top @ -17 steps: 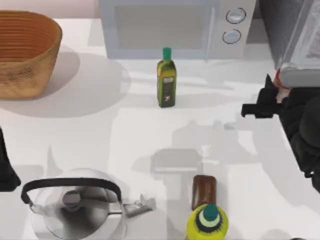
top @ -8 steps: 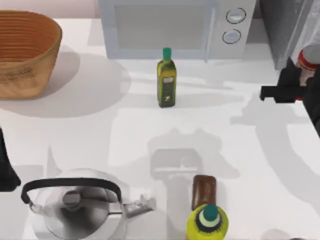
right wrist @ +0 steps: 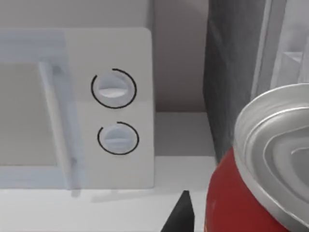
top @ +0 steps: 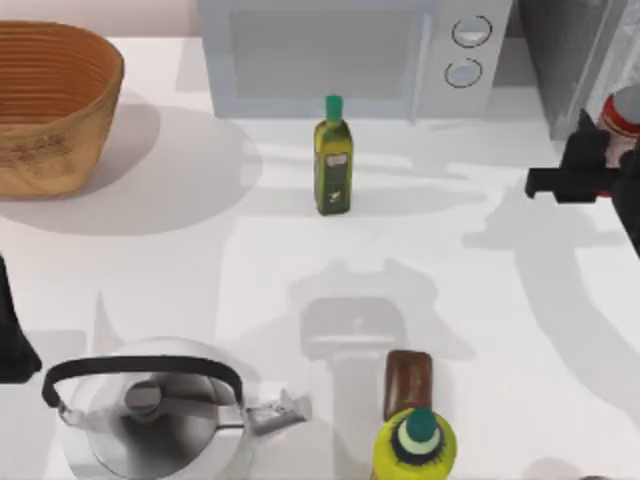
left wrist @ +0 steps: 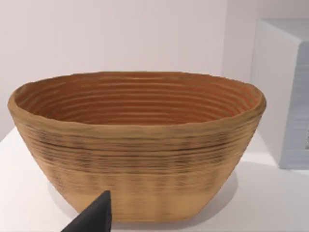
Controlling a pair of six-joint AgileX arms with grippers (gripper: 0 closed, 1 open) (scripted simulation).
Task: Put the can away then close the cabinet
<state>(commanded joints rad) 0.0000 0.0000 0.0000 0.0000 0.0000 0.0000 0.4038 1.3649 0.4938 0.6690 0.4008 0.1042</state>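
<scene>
The can (top: 623,110), red with a silver top, is held up at the table's far right, just in front of the dark grey cabinet (top: 565,50). My right gripper (top: 606,140) is shut on the can, with its black body reaching in from the right edge. In the right wrist view the can (right wrist: 260,169) looms close, and the cabinet (right wrist: 231,72) with its pale door frame (right wrist: 289,48) stands right behind it. My left arm (top: 10,335) stays parked at the left edge.
A light grey microwave (top: 330,55) stands at the back. A green oil bottle (top: 333,155) is in front of it and a wicker basket (top: 50,105) sits back left. A metal kettle (top: 150,410), a brown block (top: 408,380) and a yellow bottle (top: 415,445) line the front.
My right gripper has carried the can to the right and toward the back, closer to the cabinet. Most of that move came in the first half second. The left arm is still.
</scene>
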